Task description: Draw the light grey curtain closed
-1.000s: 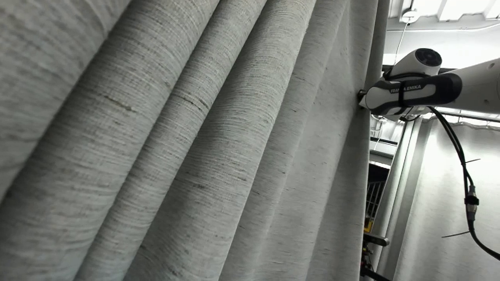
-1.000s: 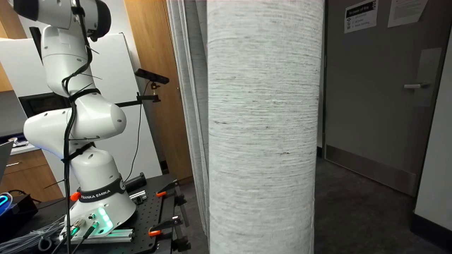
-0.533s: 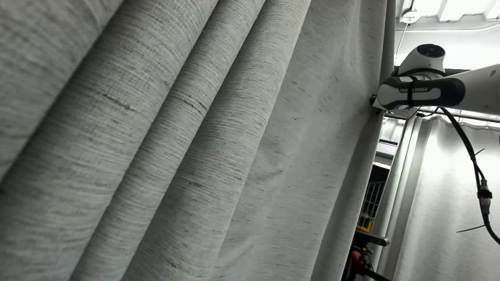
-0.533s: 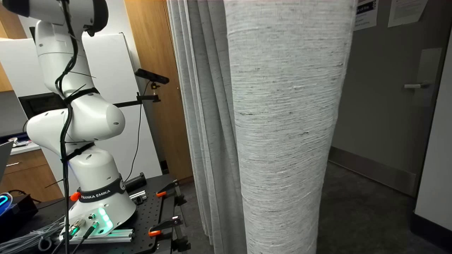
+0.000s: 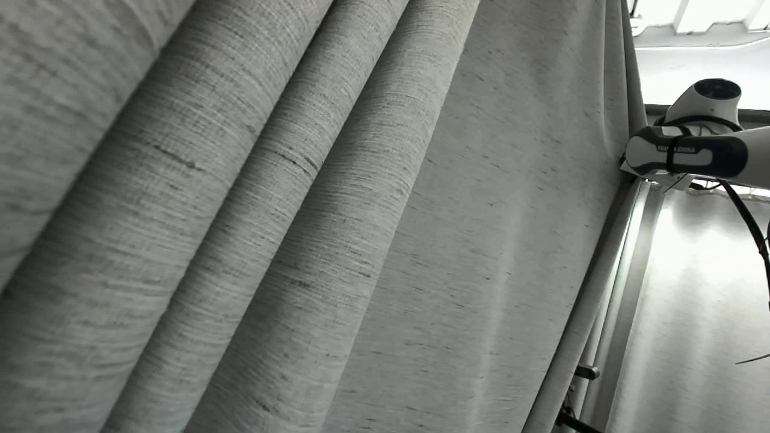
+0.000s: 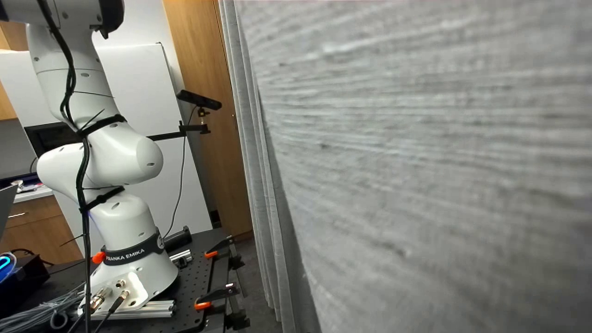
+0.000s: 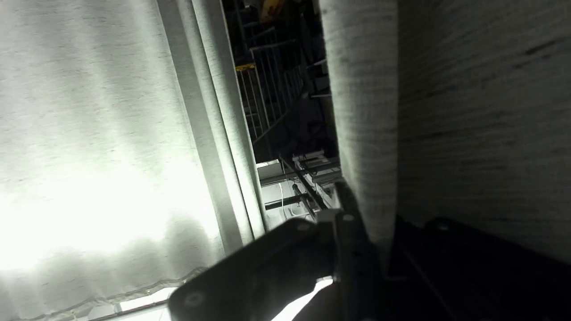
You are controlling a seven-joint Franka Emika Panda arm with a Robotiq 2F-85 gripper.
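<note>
Below, dark floor (image 6: pixel 253 277) separates the table (image 6: pixel 196 261) from the curtain (image 5: pixel 337 240) the end effector (image 7: pixel 375 223) clamps.

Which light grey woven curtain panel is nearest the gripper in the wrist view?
The dim right panel: its fabric narrows into the black gripper; the bright left panel hangs apart.

Past the edge of the bench (image 6: pixel 196 266), the light grey curtain (image 6: pixel 416 162) is soft with blur in an exterior view; the floor (image 6: pixel 258 291) along that edge is dim. The wrist view has harsh glare on the far curtain (image 7: pixel 102 133), burnt to white, and the tool (image 7: pixel 374 218) nearly black in shadow. The ceiling (image 5: pixel 710 18) is overexposed in an exterior view.
</note>
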